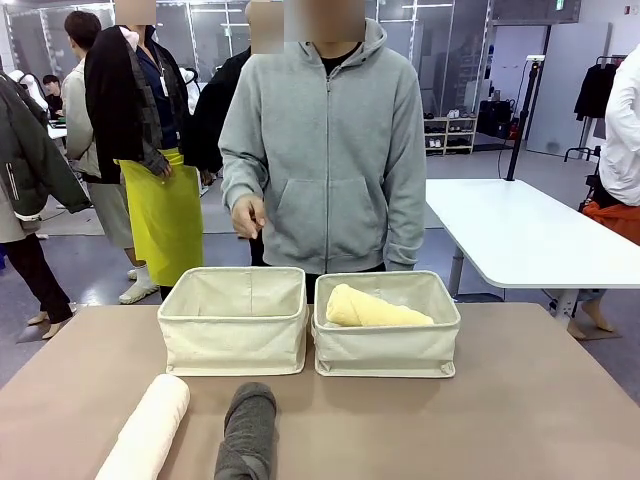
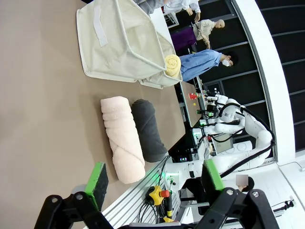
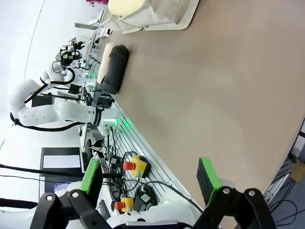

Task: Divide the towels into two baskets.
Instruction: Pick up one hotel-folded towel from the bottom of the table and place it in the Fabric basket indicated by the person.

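Front view: one yellow towel is in a basket. Our left gripper and right gripper are wide open, so we should grab the grey towel next.

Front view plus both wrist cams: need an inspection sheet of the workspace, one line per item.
Surface: brown table, bare apart from the job's things.
Job's things: two cream baskets side by side at the far middle. The left basket shows no towel inside; the right basket holds the yellow towel. The pink-cream towel and dark grey towel lie side by side near the robot's edge.
Clutter: nothing seen.
Tools: left tool open, nothing between its fingers; right tool open over bare table.
Cables: loose cables and an emergency-stop box along the rail at the robot's edge, off the tabletop.
Surroundings: person in a grey hoodie standing behind the baskets; a white table farther back.
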You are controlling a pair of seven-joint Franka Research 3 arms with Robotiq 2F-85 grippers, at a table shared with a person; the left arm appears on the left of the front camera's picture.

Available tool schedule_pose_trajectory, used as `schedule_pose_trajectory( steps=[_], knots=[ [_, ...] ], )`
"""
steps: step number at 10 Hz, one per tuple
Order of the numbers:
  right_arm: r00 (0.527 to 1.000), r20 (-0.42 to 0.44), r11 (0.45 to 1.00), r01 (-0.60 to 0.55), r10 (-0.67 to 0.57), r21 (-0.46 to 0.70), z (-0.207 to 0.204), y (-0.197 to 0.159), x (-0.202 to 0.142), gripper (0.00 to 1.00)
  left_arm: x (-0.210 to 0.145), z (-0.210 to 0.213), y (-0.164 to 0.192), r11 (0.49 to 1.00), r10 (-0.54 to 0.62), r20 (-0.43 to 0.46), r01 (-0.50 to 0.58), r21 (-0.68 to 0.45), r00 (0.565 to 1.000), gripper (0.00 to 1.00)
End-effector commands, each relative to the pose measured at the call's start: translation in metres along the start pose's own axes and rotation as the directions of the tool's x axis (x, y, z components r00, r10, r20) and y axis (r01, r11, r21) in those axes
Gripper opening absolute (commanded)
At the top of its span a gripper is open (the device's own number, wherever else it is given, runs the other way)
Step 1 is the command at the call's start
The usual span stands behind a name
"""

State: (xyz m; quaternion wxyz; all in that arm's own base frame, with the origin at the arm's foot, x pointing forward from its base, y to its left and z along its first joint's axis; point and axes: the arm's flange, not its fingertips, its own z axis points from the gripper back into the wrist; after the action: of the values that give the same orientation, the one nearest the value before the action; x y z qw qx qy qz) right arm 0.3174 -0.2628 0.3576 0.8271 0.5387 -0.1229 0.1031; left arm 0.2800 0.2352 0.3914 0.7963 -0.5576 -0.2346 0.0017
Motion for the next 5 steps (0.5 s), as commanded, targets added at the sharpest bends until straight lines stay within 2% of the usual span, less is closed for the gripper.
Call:
schedule_pose_trajectory(
  steps=[1,5],
  knots=[
    [1.0,0.001,1.0,-0.001,0.001,-0.014,-0.0029,0.0038,-0.0039,1.0,-0.0003,0.0024,-0.0024,1.0,-0.004,0.009,0.004,-0.01,1.0,1.0],
    [1.0,0.001,1.0,-0.001,0.001,-0.014,-0.0029,0.0038,-0.0039,1.0,-0.0003,0.0024,-0.0024,1.0,-0.004,0.009,0.004,-0.01,1.0,1.0]
  ],
)
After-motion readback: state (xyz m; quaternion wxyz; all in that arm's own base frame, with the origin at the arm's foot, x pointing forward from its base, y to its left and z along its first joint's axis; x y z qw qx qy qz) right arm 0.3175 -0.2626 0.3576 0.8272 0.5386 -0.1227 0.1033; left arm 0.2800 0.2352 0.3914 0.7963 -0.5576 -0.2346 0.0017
